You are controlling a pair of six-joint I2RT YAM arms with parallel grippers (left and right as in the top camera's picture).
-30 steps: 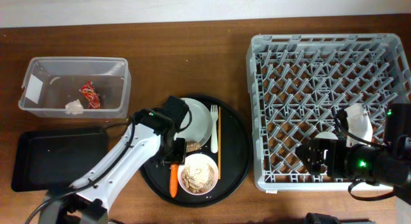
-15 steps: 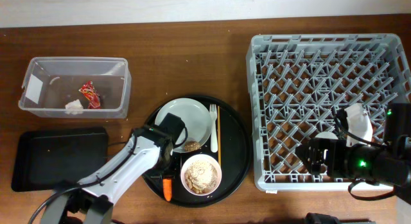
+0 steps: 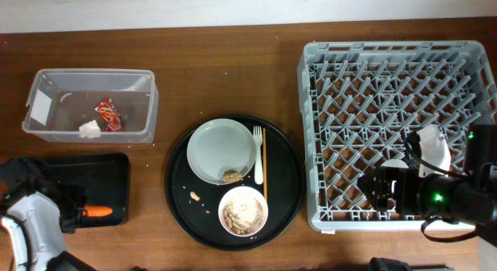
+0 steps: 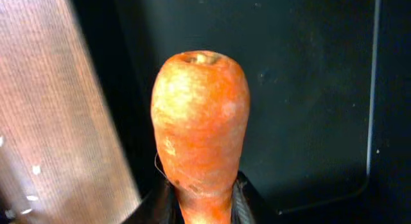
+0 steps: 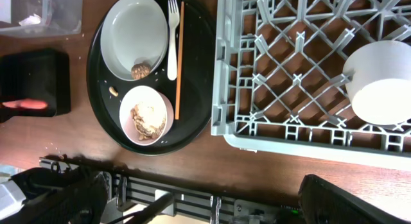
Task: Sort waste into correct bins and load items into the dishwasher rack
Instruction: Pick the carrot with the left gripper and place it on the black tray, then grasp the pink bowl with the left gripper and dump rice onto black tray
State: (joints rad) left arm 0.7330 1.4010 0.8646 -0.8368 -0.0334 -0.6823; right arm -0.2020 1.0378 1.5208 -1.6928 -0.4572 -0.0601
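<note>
Your left gripper (image 4: 204, 201) clamped on orange carrot (image 4: 199, 128), shallow black rectangular tray (image 4: 308, 89) directly beneath. Clear rectangular plastic tub (image 3: 92, 72) beyond it; white label (image 3: 39, 106) too small to read. Right gripper (image 3: 373, 189): open, empty.

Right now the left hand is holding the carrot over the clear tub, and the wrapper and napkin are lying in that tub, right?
Not quite. The left hand holds the carrot over the shallow black tray, not over the clear tub, as the overhead view shows. The wrapper and napkin do lie in the tub.
</note>
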